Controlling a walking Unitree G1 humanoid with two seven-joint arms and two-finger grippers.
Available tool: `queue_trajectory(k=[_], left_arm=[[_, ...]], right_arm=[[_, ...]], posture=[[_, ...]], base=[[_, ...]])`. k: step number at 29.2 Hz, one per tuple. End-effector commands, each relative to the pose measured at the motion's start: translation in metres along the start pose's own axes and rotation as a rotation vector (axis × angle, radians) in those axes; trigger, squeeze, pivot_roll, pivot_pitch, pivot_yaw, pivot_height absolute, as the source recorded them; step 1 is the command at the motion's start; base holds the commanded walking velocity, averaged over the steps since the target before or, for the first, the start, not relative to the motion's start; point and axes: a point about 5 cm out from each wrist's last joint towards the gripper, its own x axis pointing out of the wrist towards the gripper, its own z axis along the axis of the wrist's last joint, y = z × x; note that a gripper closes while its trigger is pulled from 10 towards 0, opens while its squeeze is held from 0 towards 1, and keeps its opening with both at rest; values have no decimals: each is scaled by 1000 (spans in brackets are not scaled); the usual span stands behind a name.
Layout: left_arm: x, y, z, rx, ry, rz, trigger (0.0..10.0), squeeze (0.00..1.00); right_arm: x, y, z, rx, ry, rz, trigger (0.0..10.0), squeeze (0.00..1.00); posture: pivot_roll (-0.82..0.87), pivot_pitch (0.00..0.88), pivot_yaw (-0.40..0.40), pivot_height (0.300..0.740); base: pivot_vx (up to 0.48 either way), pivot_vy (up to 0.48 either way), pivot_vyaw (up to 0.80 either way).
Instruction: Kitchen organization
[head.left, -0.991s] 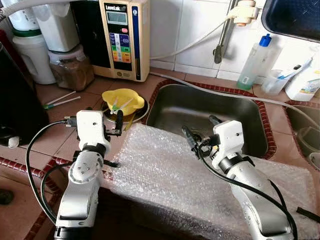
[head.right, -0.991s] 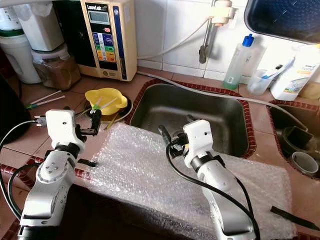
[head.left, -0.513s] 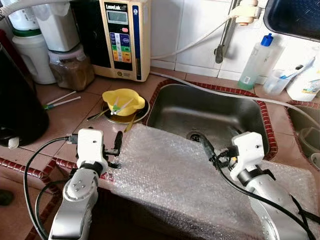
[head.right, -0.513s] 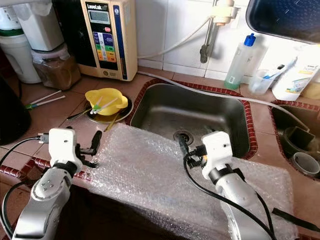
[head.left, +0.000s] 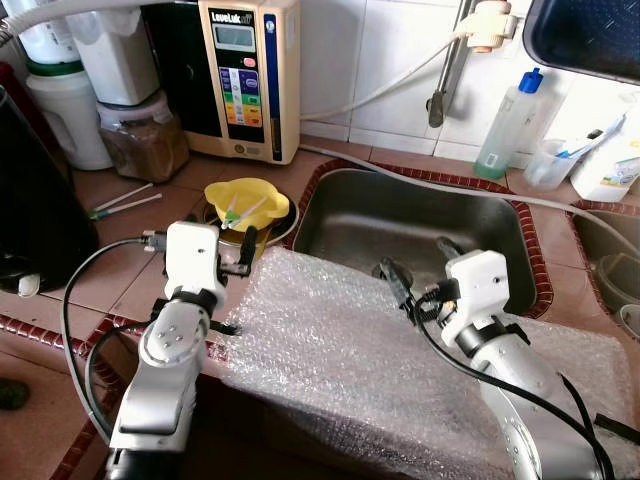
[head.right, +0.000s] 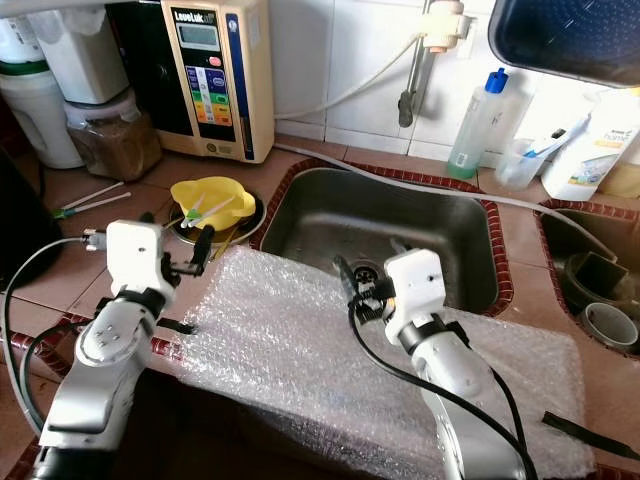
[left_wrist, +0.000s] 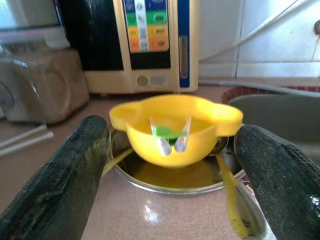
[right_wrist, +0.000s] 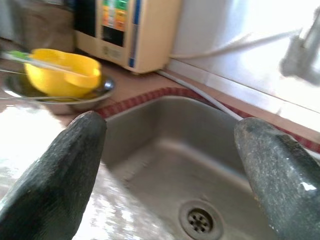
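Bubble wrap (head.left: 400, 370) unmoved; both tools at about the same height (fingers apart).

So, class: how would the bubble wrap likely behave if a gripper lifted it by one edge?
The bubble wrap is thin and sags over the counter edge, so it would probably flop and drape. It looks light. Its glossy plastic may slip from the left gripper.

Head stereo downward; left wrist toward counter, right toward sink (head.left: 420, 225)
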Motion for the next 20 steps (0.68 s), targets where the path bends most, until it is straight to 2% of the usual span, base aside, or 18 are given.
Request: queue_trajectory(k=[1,2,3,9,12,17,19,20], left_arm=[[3,1,-3,10,0,13,10000,0],[6,1,-3,6,-3,15,10000,0],[15,1,-2,-13,-15,20,10000,0],[29,1,-4,-66,-37,44,10000,0],[37,-1,0,-67,-56,48,10000,0],[40,-6,-2,-102,-36,44,10000,0],[40,-10,-5,-106,-30,30,10000,0],[41,-11,-7,-112,-32,28,10000,0]], right_arm=[[0,8,6,-26,-22,53,10000,0],[0,9,7,-23,-23,60,10000,0],[-1,14,9,-19,-23,75,10000,0],[-1,15,9,-18,-22,79,10000,0],[-1,13,9,-26,-19,75,10000,0],[-2,14,10,-19,-15,84,10000,0],[-3,19,12,20,-20,126,10000,0],[-5,25,15,60,-29,191,10000,0]], posture=[[44,0,4,740],[38,0,3,740],[29,0,4,740],[18,0,4,740],[6,0,6,740],[-6,0,9,740],[-8,0,8,740],[-11,0,9,740]], base=[[0,0,0],[0,0,0],[0,0,0],[0,0,0],[0,0,0],[0,0,0],[0,0,0],[0,0,0]])
